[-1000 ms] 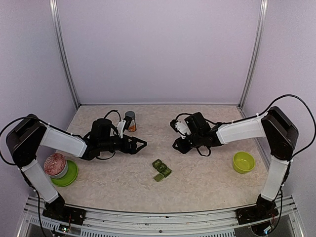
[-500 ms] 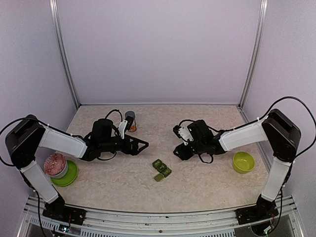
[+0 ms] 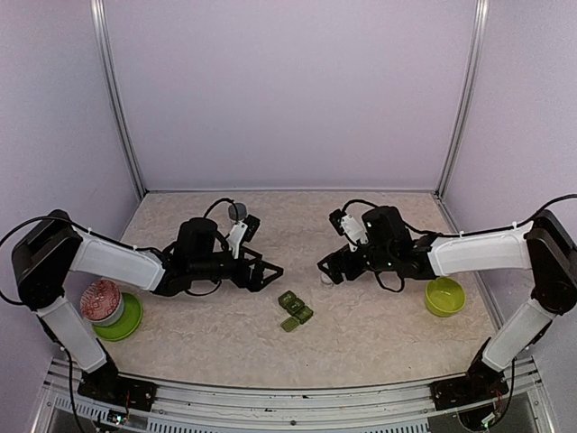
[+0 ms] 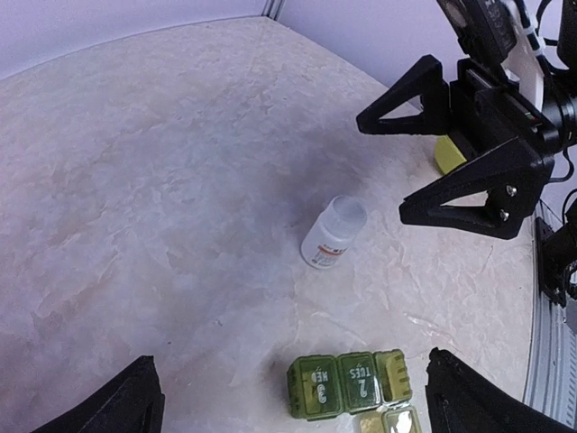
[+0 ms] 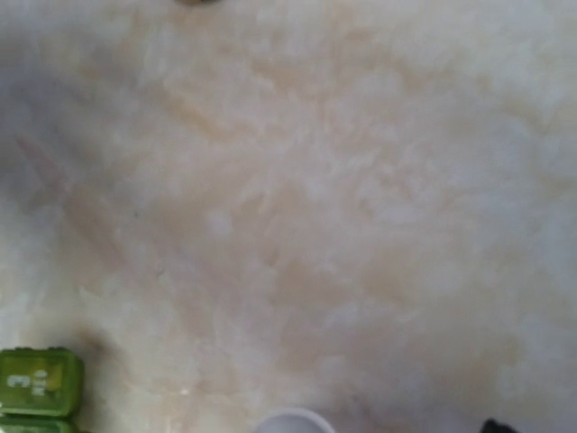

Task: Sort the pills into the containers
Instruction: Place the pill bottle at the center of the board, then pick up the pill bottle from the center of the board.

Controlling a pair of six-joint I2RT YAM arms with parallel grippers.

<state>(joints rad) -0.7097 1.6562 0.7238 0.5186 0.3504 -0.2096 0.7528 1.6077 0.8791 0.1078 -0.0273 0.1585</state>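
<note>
Looking down from the top camera first: my left end effector [image 3: 270, 272] hangs wide open just left of centre. My right end effector [image 3: 323, 268] faces it, with a small white bottle [image 3: 327, 279] right at its tips. The olive pill box [image 3: 295, 311] sits on the tabletop [image 3: 379, 352] between the two, nearer the arm bases, with nothing touching it. The lime-green bowl [image 3: 444, 296] is off to the right.

Left wrist camera: my own fingers [image 4: 126, 406] are spread out at the bottom corners. The pill box is just beyond them, printed lids looking shut, and the bottle stands free further on. The right end effector's jaws are wide apart beside it, gripping nothing.

Right wrist camera is blurry: a corner of the pill box bottom left, the bottle rim at the bottom edge.

What worries me: that bottle is loose with my right end effector so close, so a sloppy approach could tip it. If it's uncapped (can't tell), pills go everywhere. The box also looks light, so poking a lid might just skid it.
</note>
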